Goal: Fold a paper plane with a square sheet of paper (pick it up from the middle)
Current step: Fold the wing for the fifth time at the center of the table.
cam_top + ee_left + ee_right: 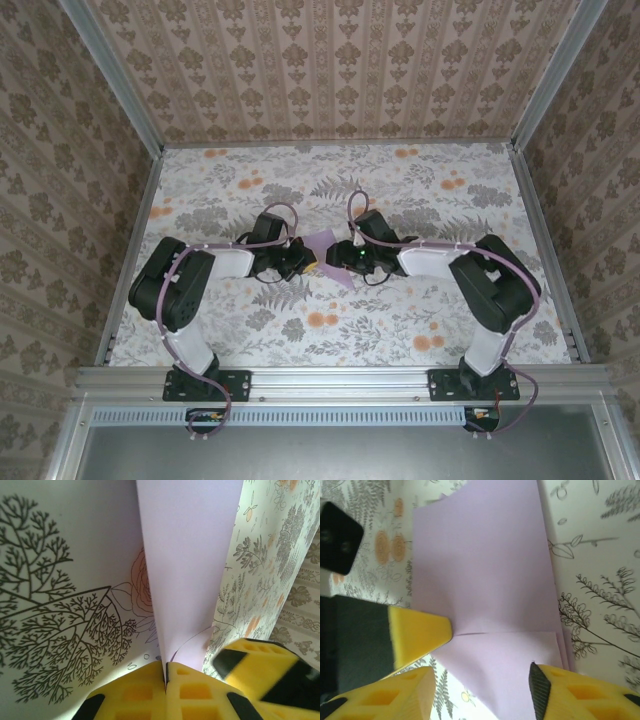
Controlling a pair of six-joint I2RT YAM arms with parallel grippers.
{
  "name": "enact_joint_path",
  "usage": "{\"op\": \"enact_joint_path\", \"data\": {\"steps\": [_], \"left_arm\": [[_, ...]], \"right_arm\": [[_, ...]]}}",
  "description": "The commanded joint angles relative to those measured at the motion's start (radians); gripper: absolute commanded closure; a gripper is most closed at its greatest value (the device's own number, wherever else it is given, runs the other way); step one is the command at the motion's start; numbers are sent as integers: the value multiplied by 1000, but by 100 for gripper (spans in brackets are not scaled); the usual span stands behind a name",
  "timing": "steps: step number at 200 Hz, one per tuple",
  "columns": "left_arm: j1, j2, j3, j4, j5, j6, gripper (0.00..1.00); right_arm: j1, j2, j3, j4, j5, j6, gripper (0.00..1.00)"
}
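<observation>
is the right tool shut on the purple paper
No, the right tool has its fingers apart, with the purple paper lying between them.

Seen from above, the middle of the table [400, 320] is crowded: the left gripper [303, 260] and right gripper [343, 258] meet nose to nose, with the square sheet of paper [322, 243] between them and no lane through. At 9 and 3 o'clock from that knot the left arm [180, 285] and right arm [490, 280], elbows raised, bar any sideways pass. Toward 12 o'clock bare tabletop runs to the back wall [330, 70]; toward 6 o'clock a bare strip lies between the bases [205, 382]. From the left wrist, the sheet rises at 12 o'clock off the pinched fingers [145, 695], and the right gripper's finger [260, 672] crowds in at 4 o'clock
</observation>
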Motion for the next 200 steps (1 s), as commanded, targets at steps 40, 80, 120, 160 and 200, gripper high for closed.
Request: {"op": "enact_joint_path", "data": {"steps": [40, 80, 120, 160, 200], "left_arm": [[-5, -14, 11, -4, 21, -10, 100], [-6, -27, 17, -11, 30, -22, 100], [-9, -59, 34, -59, 42, -24, 100], [-9, -67, 51, -93, 36, -25, 100], [-9, -68, 50, -97, 36, -40, 100]], "right_arm": [[88, -167, -26, -218, 300, -403, 41], [196, -150, 6, -262, 443, -581, 41], [287, -71, 49, -252, 593, -678, 39], [341, 6, 70, -176, 710, -725, 40], [360, 45, 47, -67, 796, -744, 44]]}}
